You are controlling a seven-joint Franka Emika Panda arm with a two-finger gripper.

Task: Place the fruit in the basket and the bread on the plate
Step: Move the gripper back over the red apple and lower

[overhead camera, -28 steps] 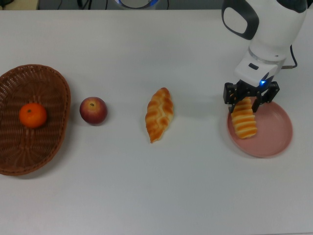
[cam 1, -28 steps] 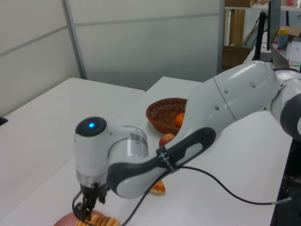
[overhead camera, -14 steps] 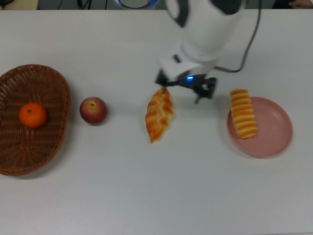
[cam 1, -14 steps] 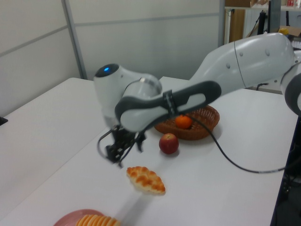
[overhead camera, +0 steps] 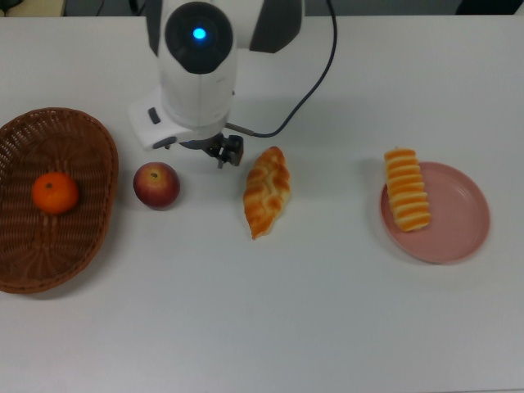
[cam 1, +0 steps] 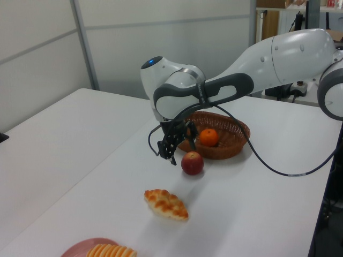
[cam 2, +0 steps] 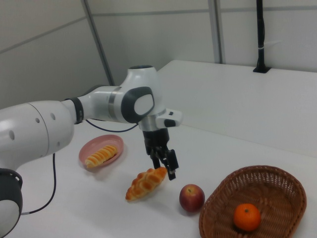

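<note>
Since a second ago my arm has left the pink plate [overhead camera: 467, 237], where the striped roll [overhead camera: 407, 200] now lies partly over the rim on the top view's left, and has travelled across the table [overhead camera: 327, 327] past the braided loaf [overhead camera: 267, 191] to a spot above and between that loaf and the apple [overhead camera: 156, 185]. My gripper [cam 1: 172, 143] hangs clear of the surface with nothing in it, its fingers [cam 2: 171, 163] fully parted as best the left and right views show. The mandarin [overhead camera: 56, 193] already sits inside the wicker basket [overhead camera: 90, 135]; the apple stands on the table just outside the basket's rim, on the top view's right of it. The relation that governs my next move, as I judge it, is the offset from tool to apple: in the top view the apple lies below and to the left of the fingertips, near but not under them, and in the left view it sits lower and to the right of the gripper (the fingers show from above, just below the arm's wrist). Being round, the apple imposes no grip axis; I would shift over it, then descend. The braided loaf, long axis roughly up-down in the top view, waits on the table for a later trip to the plate.
</note>
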